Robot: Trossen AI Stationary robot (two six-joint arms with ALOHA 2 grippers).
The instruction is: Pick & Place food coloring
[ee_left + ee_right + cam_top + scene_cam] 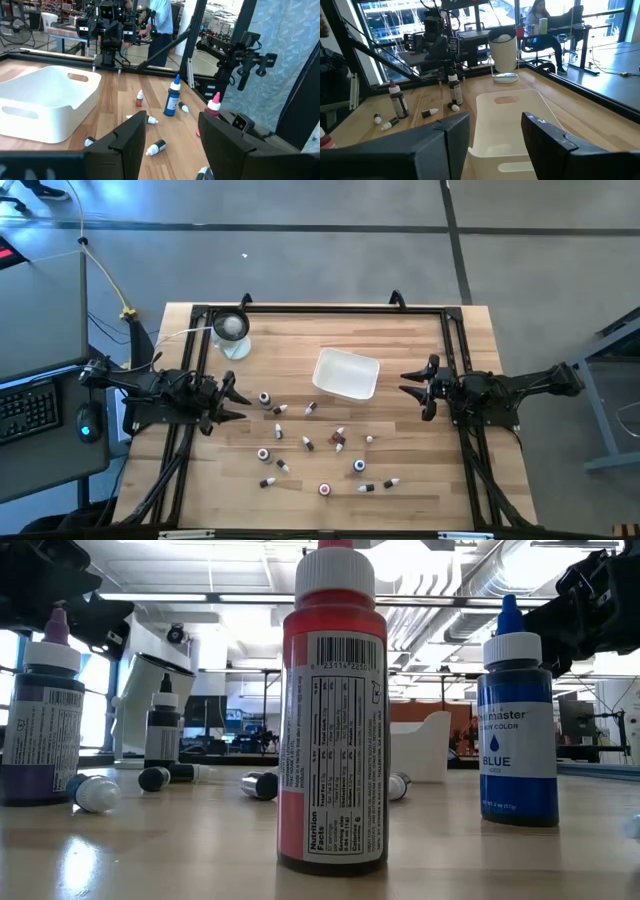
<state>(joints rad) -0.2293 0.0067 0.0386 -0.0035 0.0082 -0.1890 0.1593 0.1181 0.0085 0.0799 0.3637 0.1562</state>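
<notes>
Several tiny food coloring bottles (307, 444) are scattered over the middle and near part of the wooden table, some upright and some lying on their sides. In the low view a red bottle (333, 710), a blue one (517, 720) and a dark one (42, 710) stand upright. My left gripper (238, 400) hovers open at the table's left, pointing toward the bottles; its wrist view shows a blue bottle (173, 97) ahead of the gripper (172, 120). My right gripper (408, 383) hovers open at the right, beside the white tray (347, 373) and facing it (495, 120).
The white rounded-square tray (512, 120) sits just far of the bottles. A white cylinder with a black rim (231, 330) stands near the far left corner. A dark frame (320, 308) runs along the table's edges. A person sits at a desk in the room beyond.
</notes>
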